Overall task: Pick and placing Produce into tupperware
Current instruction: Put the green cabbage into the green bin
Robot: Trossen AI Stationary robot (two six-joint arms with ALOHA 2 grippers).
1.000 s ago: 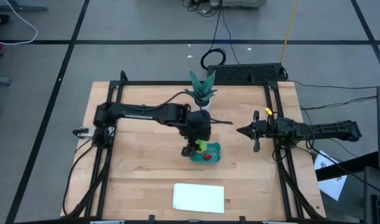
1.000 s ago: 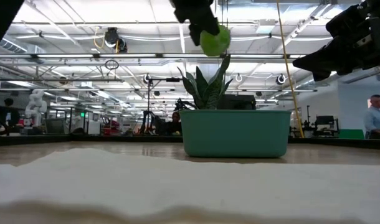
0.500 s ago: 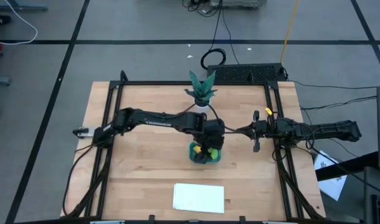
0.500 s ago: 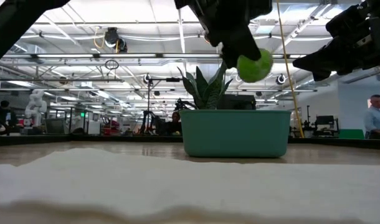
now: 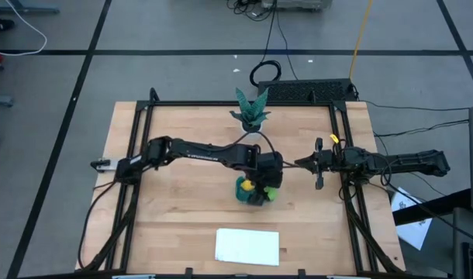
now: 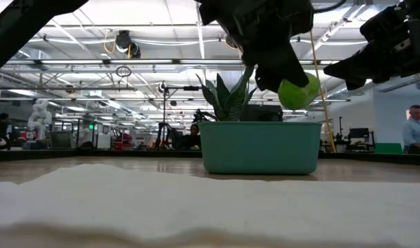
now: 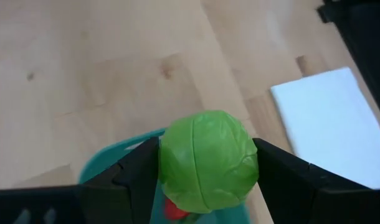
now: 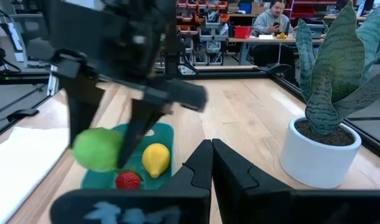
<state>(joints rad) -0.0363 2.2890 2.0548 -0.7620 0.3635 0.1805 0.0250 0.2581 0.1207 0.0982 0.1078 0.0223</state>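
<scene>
Overhead, left tool [image 6: 292,86] gripping lime-green produce [image 6: 297,93] above tupperware [image 6: 260,147]

No text, label, brand, number or sign can be read in any view — not on the arms, the tabletop [image 5: 182,209] or the white sheet [image 5: 247,246], and the room behind holds only shapes too small to make out.
</scene>
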